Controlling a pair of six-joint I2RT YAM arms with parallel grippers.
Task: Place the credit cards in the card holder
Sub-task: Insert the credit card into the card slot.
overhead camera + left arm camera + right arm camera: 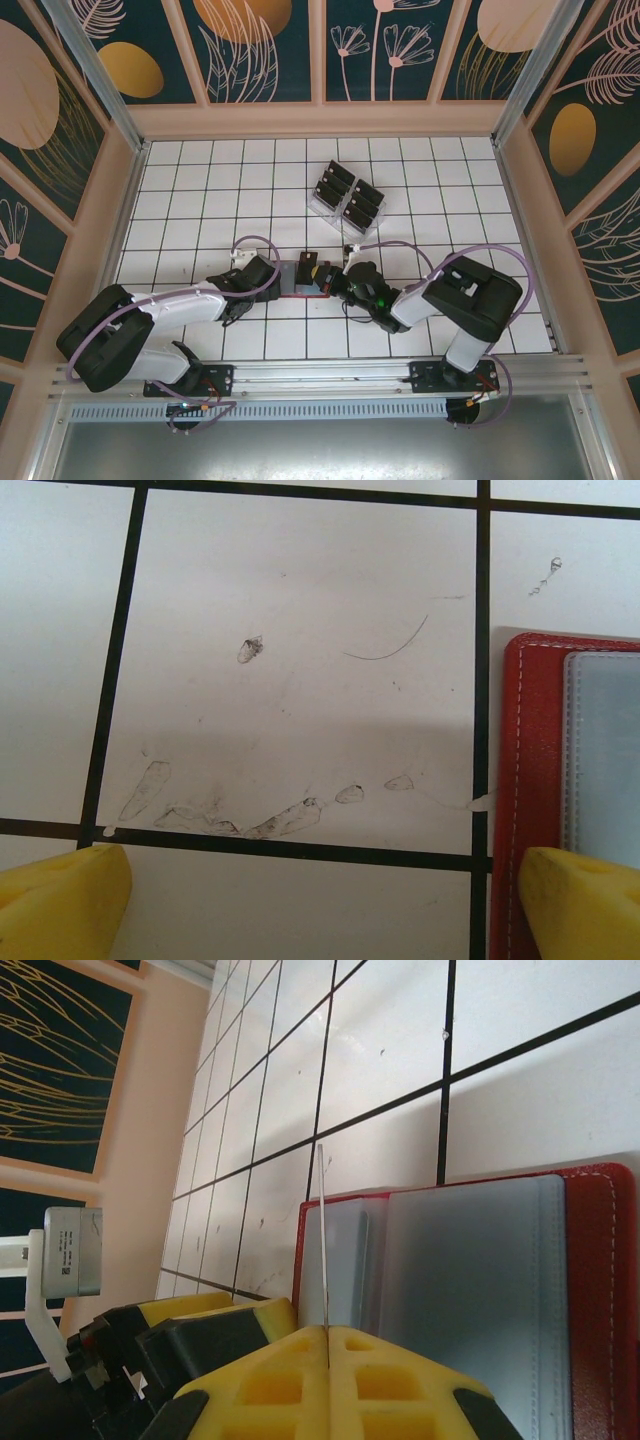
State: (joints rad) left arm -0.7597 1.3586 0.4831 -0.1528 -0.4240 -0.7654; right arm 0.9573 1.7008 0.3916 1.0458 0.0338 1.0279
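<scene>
The red card holder lies open on the tiles between my two grippers, its greyish pockets facing up. My right gripper is shut on one thin credit card, seen edge-on, standing over the holder's right pocket. In the top view that gripper sits at the holder's right side. My left gripper is open wide over the tile beside the holder, and its right fingertip overlaps the red edge. More black credit cards stand further back.
The spare cards stand in a clear tiered rack about two tiles behind the holder. Wooden walls enclose the white tiled table on three sides. The left gripper's yellow finger lies close beside the holder's left edge.
</scene>
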